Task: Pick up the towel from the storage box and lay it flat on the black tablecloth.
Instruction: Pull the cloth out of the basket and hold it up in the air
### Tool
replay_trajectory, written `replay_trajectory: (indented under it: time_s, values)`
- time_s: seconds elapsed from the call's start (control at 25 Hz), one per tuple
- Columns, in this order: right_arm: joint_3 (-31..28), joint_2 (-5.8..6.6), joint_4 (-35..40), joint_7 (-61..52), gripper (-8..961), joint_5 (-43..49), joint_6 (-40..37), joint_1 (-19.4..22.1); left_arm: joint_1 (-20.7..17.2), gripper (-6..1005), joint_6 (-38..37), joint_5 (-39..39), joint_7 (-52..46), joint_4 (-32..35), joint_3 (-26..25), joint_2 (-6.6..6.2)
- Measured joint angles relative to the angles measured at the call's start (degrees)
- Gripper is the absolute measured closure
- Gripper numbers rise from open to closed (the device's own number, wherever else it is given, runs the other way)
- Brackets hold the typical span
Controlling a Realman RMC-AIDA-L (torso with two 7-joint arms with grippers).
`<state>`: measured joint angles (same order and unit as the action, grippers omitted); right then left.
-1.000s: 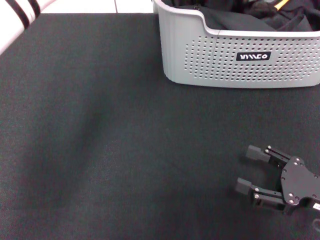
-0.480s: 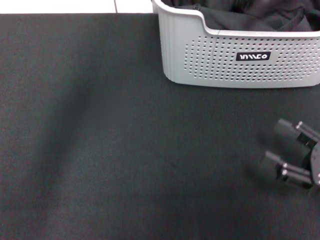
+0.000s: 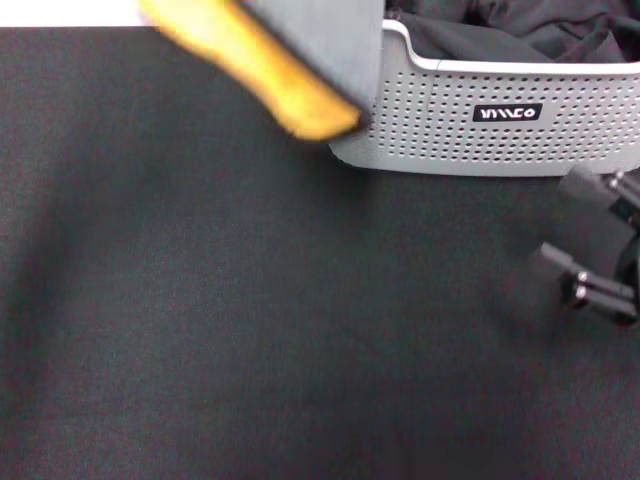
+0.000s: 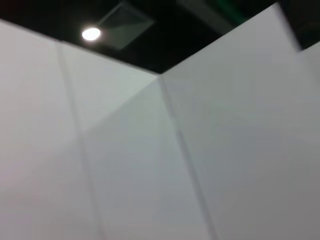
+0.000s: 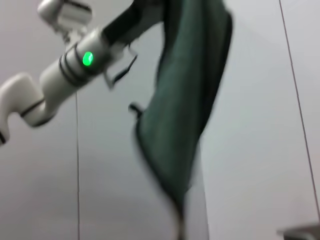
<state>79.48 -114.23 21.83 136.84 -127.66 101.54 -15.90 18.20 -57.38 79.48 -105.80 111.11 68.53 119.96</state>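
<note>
Towel [image 3: 290, 70] out of box [image 3: 500, 130], hanging in air above cloth's far edge, orange face down; held by left arm [image 5: 65, 75], whose jaws are shut on it. Right gripper [image 3: 592, 240] near box front, jaws spread, empty. Advice: swing towel over tablecloth [image 3: 250, 330], catch free corner, spread flat.

I see the towel [image 3: 300, 70] showing bright orange beside a grey-teal face; from the right wrist it [image 5: 185, 115] reads dark teal. The storage box [image 3: 440, 130] is light grey, dotted with small holes, its label black with white letters. The tablecloth [image 3: 250, 330] is matte black.
</note>
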Motion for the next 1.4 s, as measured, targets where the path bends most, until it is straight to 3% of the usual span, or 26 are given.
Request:
replay_trajectory:
  time_s: [0.24, 0.48, 0.68, 1.12, 1.4]
  values:
    - [-0.46, 0.01, 5.73, -4.05, 78, -2.59, 0.96, 1.00, -1.08, 973, -20.60, -3.40, 4.68, -5.23, -7.80, 0.08]
    - [-0.44, 0.89, 9.44, -13.79, 79, -2.69, 1.09, 1.47, -1.31, 974, -35.65, -8.05, 12.59, -17.61, -11.71, 0.06]
    - [-0.08, 0.85, 9.10, -14.41, 81, -1.52, 1.18, 1.65, -0.58, 974, -37.58, -11.74, 16.94, -26.65, -13.29, 0.10]
    - [0.10, 0.07, 4.89, -11.52, 83, 2.98, 0.76, -0.58, 0.49, 975, -38.01, -16.99, 19.76, -29.44, -13.48, 0.08]
    - [0.09, 0.20, 3.50, -11.78, 84, 3.96, 0.77, -1.25, 3.68, 976, -44.96, -22.69, 19.27, -34.33, -16.05, -0.43]
